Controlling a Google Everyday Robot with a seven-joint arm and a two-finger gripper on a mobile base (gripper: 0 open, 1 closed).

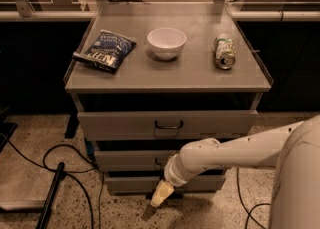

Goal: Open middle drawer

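Note:
The grey cabinet has three drawers. The middle drawer (125,160) is a shallow grey front under the top drawer (120,123), and it looks closed. Its dark loop handle is mostly hidden behind my white arm (225,153), which reaches in from the right across the drawer front. My gripper (161,193), with its cream tip, hangs low in front of the lowest drawer (125,184), below and just left of the middle drawer's handle. It points down towards the floor and holds nothing that I can see.
On the cabinet top (150,75) lie a dark blue chip bag (106,51), a white bowl (166,42) and a green can (224,51) on its side. Black cables (60,168) run over the speckled floor on the left.

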